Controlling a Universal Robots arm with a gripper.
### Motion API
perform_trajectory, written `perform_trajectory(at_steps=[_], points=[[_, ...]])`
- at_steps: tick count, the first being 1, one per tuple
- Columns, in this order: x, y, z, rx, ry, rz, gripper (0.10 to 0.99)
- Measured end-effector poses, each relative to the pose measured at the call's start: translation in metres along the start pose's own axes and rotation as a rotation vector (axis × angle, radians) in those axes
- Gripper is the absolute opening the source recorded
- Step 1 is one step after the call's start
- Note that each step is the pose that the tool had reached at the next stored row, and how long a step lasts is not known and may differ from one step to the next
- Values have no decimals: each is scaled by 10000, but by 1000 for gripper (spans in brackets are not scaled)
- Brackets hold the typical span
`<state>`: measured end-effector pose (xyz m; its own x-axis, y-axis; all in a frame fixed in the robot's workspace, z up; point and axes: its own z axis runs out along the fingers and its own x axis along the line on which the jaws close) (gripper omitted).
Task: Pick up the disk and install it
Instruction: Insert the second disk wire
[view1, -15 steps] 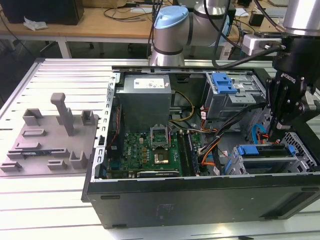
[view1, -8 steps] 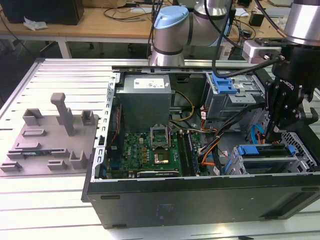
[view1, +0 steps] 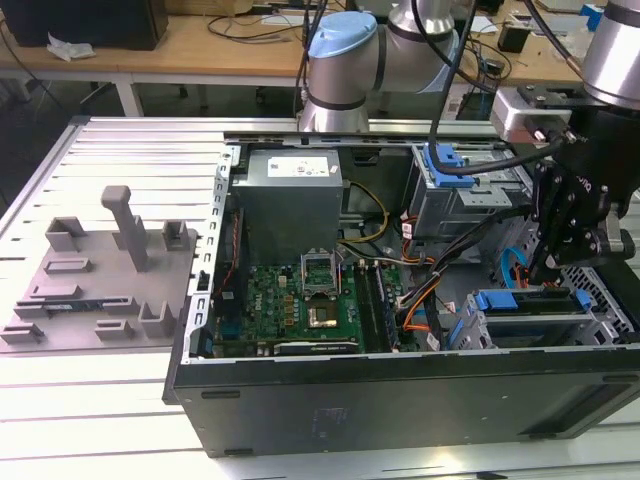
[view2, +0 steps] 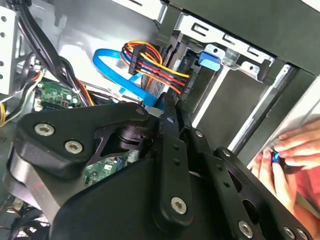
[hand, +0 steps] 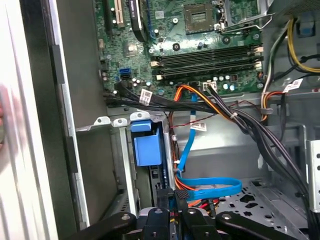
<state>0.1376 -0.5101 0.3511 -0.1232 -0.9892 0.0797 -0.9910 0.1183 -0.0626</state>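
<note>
One gripper (view1: 548, 268) is hanging low over the corner of the open computer case (view1: 400, 400), its fingers (hand: 166, 200) pinched on something thin. The disk (view1: 525, 300) is sitting in the drive bay right under the fingertips, its blue carrier tab (hand: 147, 150) just ahead of them in the first wrist view. Whether they're actually touching it, can't tell. A blue cable (hand: 210, 187) is looping just beside the gripper.
</note>
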Motion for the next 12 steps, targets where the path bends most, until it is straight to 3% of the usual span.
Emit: perform_trajectory(at_steps=[3, 7, 12], points=[[18, 0, 4, 6, -110, 7, 161], [20, 3, 3, 25, -128, -21, 161], [55, 13, 8, 102, -279, -189, 161]])
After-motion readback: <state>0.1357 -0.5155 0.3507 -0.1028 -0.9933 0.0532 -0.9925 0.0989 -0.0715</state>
